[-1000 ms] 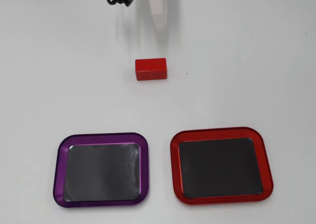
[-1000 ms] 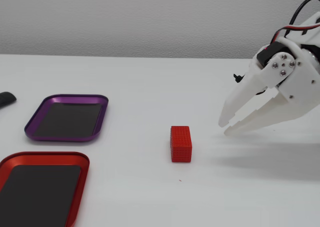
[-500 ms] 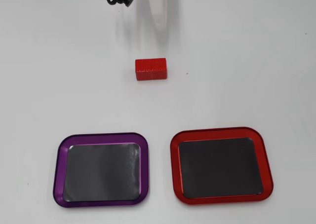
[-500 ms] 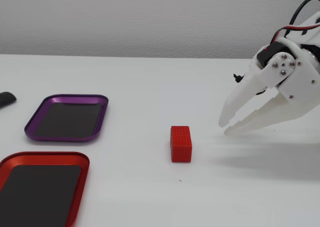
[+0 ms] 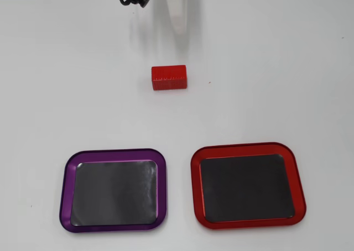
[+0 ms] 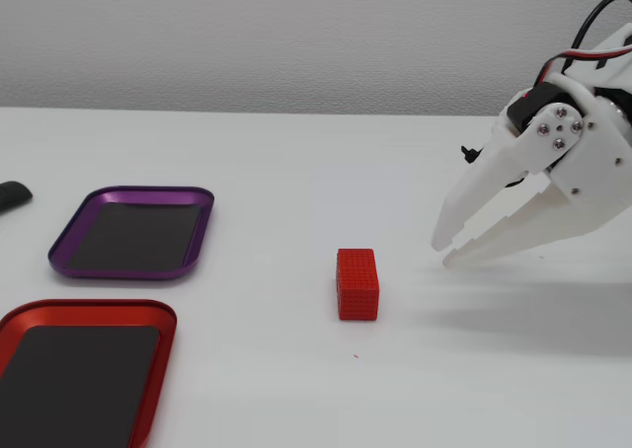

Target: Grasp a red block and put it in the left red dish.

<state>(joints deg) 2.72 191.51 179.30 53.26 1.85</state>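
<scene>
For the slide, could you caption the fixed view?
White gripper hovers beside the red block; red dish empty.
</scene>
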